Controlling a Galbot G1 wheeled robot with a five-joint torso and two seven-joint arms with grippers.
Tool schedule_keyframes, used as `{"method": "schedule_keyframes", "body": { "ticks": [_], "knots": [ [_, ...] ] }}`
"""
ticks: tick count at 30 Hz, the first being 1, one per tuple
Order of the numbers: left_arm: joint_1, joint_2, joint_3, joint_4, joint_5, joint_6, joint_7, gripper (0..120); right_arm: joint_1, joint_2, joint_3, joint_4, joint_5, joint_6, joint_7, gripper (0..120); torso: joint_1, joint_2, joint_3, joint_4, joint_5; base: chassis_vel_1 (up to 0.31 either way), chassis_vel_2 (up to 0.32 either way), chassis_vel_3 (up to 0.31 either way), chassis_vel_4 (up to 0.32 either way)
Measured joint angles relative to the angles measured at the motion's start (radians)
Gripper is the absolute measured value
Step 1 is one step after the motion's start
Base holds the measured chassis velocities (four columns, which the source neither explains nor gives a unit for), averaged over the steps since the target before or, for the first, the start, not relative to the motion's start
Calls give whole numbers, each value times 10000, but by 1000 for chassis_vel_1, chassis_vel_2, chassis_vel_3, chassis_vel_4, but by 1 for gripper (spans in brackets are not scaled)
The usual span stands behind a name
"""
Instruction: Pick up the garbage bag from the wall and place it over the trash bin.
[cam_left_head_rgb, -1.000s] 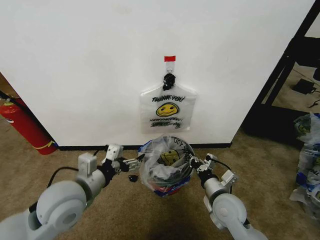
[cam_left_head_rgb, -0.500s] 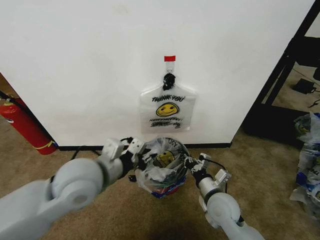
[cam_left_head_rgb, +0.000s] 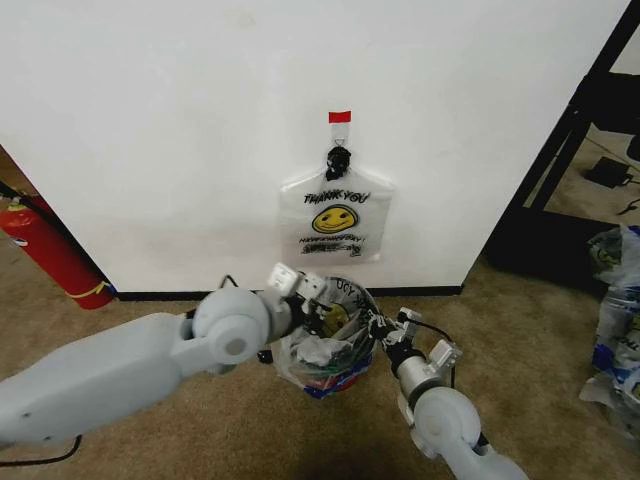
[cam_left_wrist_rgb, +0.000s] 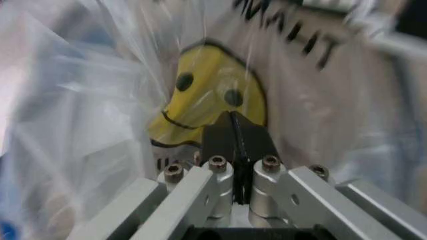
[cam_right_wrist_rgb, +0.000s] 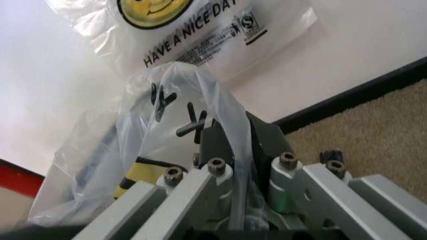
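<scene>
Garbage bag draped in trash bin below wall; right gripper pinches its rim, left gripper pressed together inside the mouth; risk: thin film slips or tears if pulled unevenly.

A: How much of the trash bin can you see?
B: Little. The garbage bag covers it, and the left arm hides one side of its rim.
A: And the fire extinguisher?
B: The head view's edge cuts its top off.
A: The left wrist view?
B: The bag's print there is blurred.
</scene>
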Motion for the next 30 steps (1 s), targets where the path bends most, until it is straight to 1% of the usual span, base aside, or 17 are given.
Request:
{"method": "schedule_keyframes", "body": {
  "ticks": [3,4,5,6,7,9,12,16,18,24,30],
  "knots": [
    [-238,-280,538,446,130,-6,-35,0,-55,-25,14,82,-5,3,0,2,0,0,-1,3,-2,0,0,0,0],
    [-238,-280,538,446,130,-6,-35,0,-55,-25,14,82,-5,3,0,2,0,0,-1,3,-2,0,0,0,0],
    [-392,-470,806,870,82,-8,-107,0,-78,-54,36,134,-14,4,-6,2,0,0,-1,4,1,0,0,0,0],
    [-465,-581,899,1133,-48,-10,-239,0,-82,-72,61,164,-15,5,-9,2,-1,0,-1,4,-3,0,0,0,0],
    [-465,-581,899,1133,-48,-10,-239,0,-82,-72,61,164,-15,5,-9,2,-1,0,-1,4,-3,0,0,0,0],
    [-651,-772,1099,1710,-345,-17,-437,0,-98,-142,87,252,-14,10,-15,2,0,0,-1,3,-1,0,0,0,0],
    [-760,-858,1319,1888,-389,-20,-459,0,-100,-163,53,295,-25,10,-16,2,-1,0,-1,4,-1,0,0,0,0],
    [-962,-1240,1926,2278,-382,-23,-543,0,-70,-147,-104,403,-226,10,-29,2,-1,0,-1,4,-1,0,0,0,0],
    [-992,-1311,2017,2343,-376,-24,-556,0,-70,-146,-125,425,-265,8,-35,2,-1,0,-1,4,-1,0,0,0,0],
    [-1300,-1612,2724,2749,-371,-26,-566,0,-157,-259,-196,544,-511,8,-148,2,-1,0,-1,3,-1,0,0,0,0],
    [-1346,-1882,3041,3097,-235,-26,-550,0,-201,-318,-214,677,-539,15,-219,2,-1,0,-1,5,-1,0,0,0,0]
  ]
}}
